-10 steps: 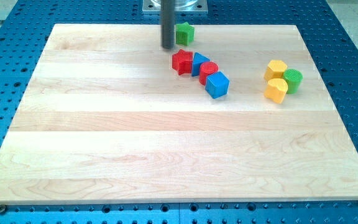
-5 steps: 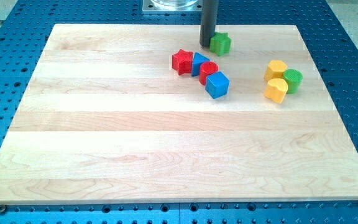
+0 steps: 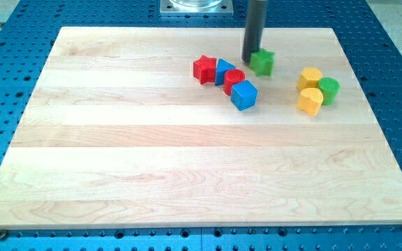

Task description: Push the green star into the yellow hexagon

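Observation:
The green star [image 3: 262, 62] lies on the wooden board near the view's top, right of centre. My tip [image 3: 251, 60] touches the star's left side. The yellow hexagon [image 3: 310, 77] sits further to the view's right, slightly lower, with a gap between it and the star. A second yellow block [image 3: 310, 101] lies just below the hexagon. A green cylinder [image 3: 329, 90] touches both on their right.
A red star [image 3: 204, 69], a blue block [image 3: 223, 70], a red cylinder [image 3: 234, 80] and a blue cube [image 3: 243, 95] form a diagonal row to the left of and below the green star. The wooden board [image 3: 152, 160] lies on a blue perforated table.
My tip has moved to the view's right and a little down, pushing the green star from the top edge towards the yellow hexagon. The other blocks have not moved.

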Controlling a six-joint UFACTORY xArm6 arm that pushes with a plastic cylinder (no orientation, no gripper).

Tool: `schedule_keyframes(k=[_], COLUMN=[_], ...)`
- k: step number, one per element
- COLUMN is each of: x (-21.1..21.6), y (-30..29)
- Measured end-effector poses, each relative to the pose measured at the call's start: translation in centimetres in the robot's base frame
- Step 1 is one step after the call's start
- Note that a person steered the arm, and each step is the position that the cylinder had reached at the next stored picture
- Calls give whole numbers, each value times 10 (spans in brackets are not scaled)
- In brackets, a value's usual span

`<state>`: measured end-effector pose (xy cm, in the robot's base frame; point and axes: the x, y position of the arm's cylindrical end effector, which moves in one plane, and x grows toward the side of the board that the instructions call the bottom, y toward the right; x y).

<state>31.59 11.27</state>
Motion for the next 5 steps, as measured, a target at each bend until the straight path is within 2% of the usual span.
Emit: schedule_keyframes(k=[1, 2, 4, 5], x=[5, -16, 54, 60], y=[6, 5, 30, 40])
